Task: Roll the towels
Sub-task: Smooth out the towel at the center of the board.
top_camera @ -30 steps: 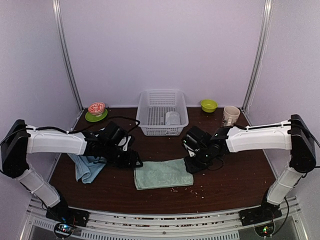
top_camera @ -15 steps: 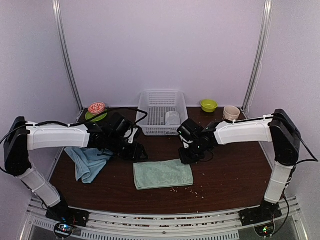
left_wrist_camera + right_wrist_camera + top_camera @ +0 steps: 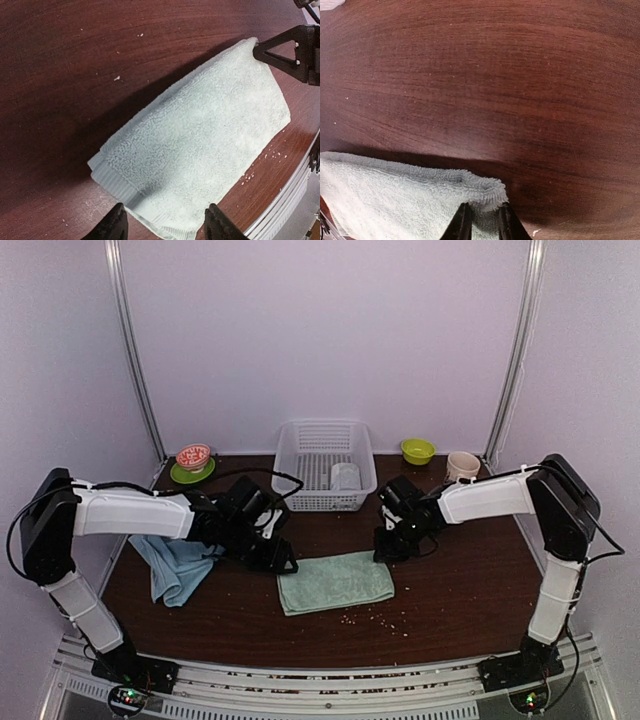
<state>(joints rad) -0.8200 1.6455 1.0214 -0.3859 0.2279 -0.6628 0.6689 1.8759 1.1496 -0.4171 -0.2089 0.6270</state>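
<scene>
- The green towel (image 3: 335, 582) lies flat on the counter (image 3: 470, 590) just in front of the basket (image 3: 300, 502), folded into a strip and not yet rolled.
- My right pincer (image 3: 481, 222) is clamped on that towel's corner on the basket side, at its right end. The wrist view shows the fluffy edge pinched between the 2 fingers.
- My left pincer (image 3: 165, 227) stands apart, its 2 fingers straddling the towel's left end without closing on it.
- The blue towel (image 3: 172, 568) sits crumpled to the left of the basket and nearer my side. A pale towel (image 3: 345, 477) sits inside the basket, and I take it as 1 of the 3 already done.
- I judge I am at the start of rolling the green one: squaring it up and getting both ends in hand.
- Next I would close the left pincer on its end, so both hold the same long edge. Then I would turn that edge over evenly, away from the basket, keeping the 2 ends level so the roll does not cone.
</scene>
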